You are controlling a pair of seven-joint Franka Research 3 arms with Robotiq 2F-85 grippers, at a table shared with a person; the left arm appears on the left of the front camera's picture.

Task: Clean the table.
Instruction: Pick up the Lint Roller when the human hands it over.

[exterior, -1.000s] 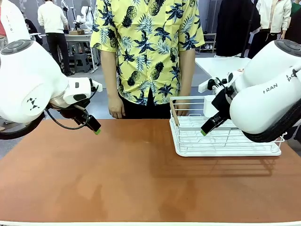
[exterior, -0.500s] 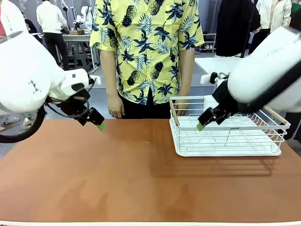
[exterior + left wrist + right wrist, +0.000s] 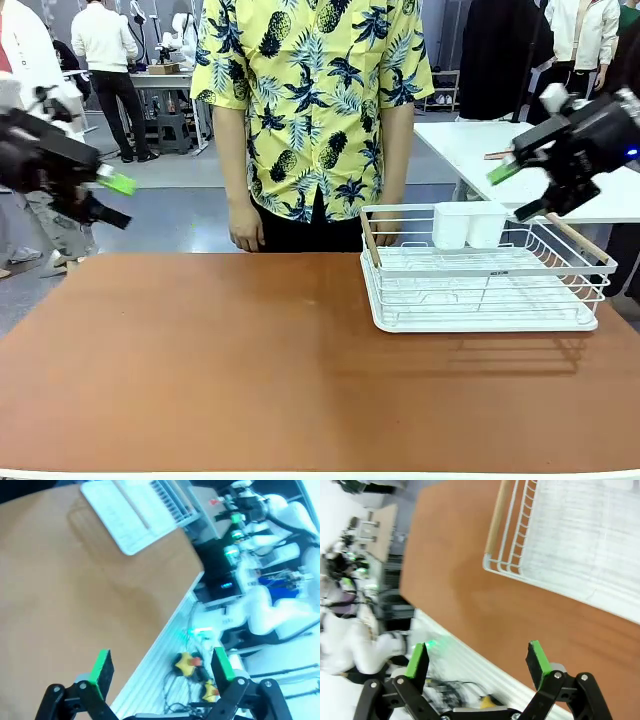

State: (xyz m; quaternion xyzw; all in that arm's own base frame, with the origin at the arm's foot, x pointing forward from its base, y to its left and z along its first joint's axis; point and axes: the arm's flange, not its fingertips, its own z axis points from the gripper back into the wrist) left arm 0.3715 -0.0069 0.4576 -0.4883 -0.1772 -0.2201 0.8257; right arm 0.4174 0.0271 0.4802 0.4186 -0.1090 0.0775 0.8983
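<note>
Across the front view the table lies bare but for a white dish rack at far right, so cleaning looks done; left wrist view: left gripper spread wide, empty, clear of it; right wrist view: right gripper likewise.

Reddish-brown desk spans foreground. White wire dish rack sits on desk's far right part, wooden handles at both ends. Two white containers stand side by side at rack's back. Person in yellow pineapple-print shirt stands at far edge, arms hanging, one hand just above desk edge. Left gripper hovers high at far left, fingers spread. Right gripper hovers above rack's right end, fingers spread.
</note>
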